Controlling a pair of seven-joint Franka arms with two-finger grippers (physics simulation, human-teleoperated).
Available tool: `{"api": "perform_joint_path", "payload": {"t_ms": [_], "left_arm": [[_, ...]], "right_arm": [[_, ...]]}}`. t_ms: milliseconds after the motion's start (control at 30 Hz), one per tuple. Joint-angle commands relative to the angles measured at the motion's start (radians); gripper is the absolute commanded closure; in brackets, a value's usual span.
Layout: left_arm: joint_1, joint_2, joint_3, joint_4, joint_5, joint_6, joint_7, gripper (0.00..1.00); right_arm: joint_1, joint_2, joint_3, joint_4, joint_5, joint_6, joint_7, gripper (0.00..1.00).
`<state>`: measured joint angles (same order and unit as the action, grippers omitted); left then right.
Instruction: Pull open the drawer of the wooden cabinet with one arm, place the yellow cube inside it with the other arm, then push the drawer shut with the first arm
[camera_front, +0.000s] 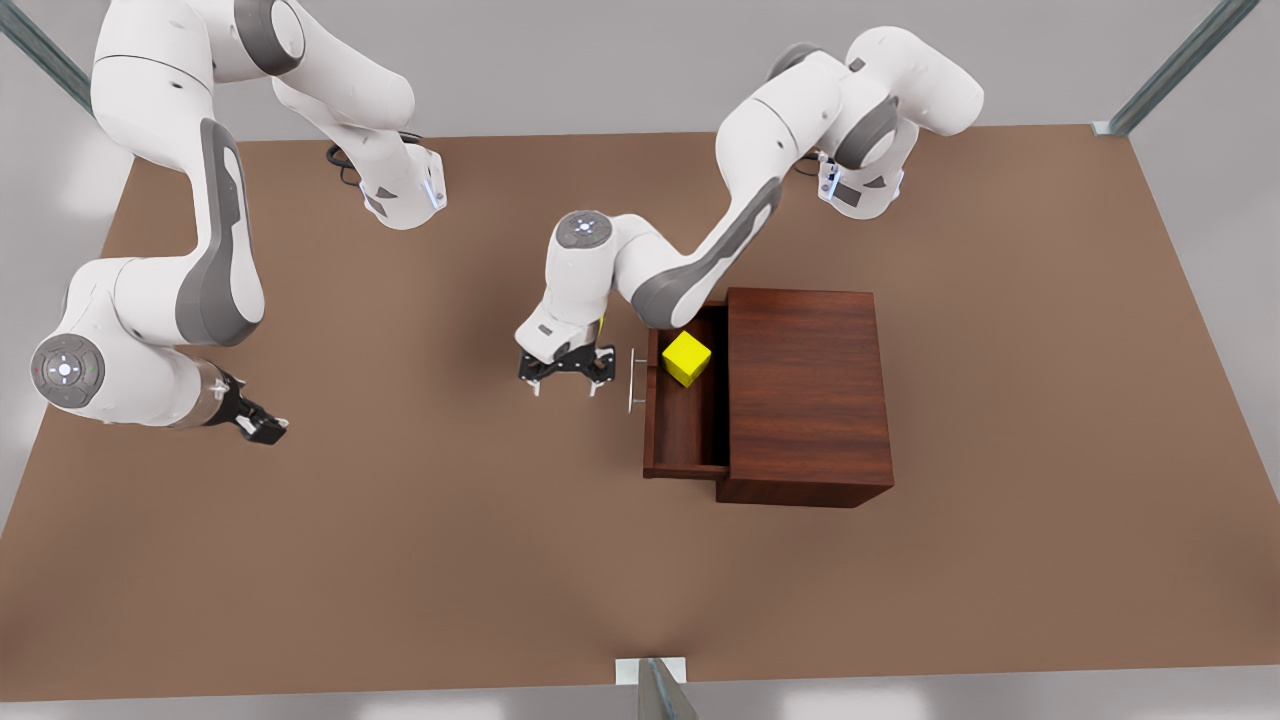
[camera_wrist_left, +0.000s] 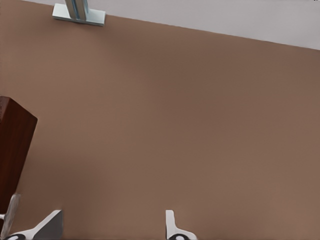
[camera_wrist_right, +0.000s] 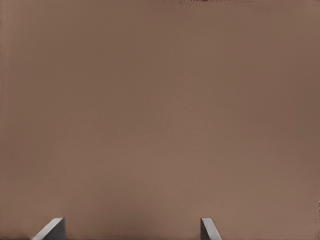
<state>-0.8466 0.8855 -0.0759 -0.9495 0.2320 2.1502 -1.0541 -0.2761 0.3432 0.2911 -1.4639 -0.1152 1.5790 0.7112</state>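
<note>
Right claw (camera_front: 262, 428): located at the front view's left, above the bare brown counter (camera_front: 420, 560), well apart from the cabinet. Fingers are spread apart and hold nothing; the right wrist view shows both fingertips (camera_wrist_right: 50, 230) over bare counter.

Left claw (camera_front: 566, 378): fingers are spread apart and hold nothing. The silver bar handle (camera_front: 634, 381) stands just beside this claw, apart from the fingers.

Drawer (camera_front: 685, 425): pulled out of the wooden cabinet (camera_front: 806, 395), beyond the handle from the left claw.

Yellow cube (camera_front: 686, 358): inside the drawer, at its end nearer the arm's elbow.
</note>
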Motion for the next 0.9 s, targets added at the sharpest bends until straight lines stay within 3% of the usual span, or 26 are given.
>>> {"api": "perform_joint_path", "payload": {"t_ms": [0, 233, 733, 867], "left_arm": [[0.0, 0.01, 0.001, 0.0, 0.016, -0.012, -0.374, 0.0], [0.0, 0.027, 0.002, -0.028, 0.073, -0.102, -0.293, 0.0], [-0.003, 0.03, 0.002, -0.121, 0.119, -0.107, -0.244, 0.0], [-0.002, -0.005, 0.004, -0.12, 0.118, -0.213, -0.201, 0.0]], "right_arm": [[0.0, -0.001, 0.0, 0.0, 0.0, 0.007, -0.426, 0.0], [0.0, 0.002, 0.002, 0.0, 0.0, 0.007, -0.427, 0.0], [0.008, 0.011, 0.003, 0.0, -0.003, -0.01, -0.42, 0.0], [0.008, 0.011, 0.003, 0.0, -0.003, -0.01, -0.42, 0.0]]}}
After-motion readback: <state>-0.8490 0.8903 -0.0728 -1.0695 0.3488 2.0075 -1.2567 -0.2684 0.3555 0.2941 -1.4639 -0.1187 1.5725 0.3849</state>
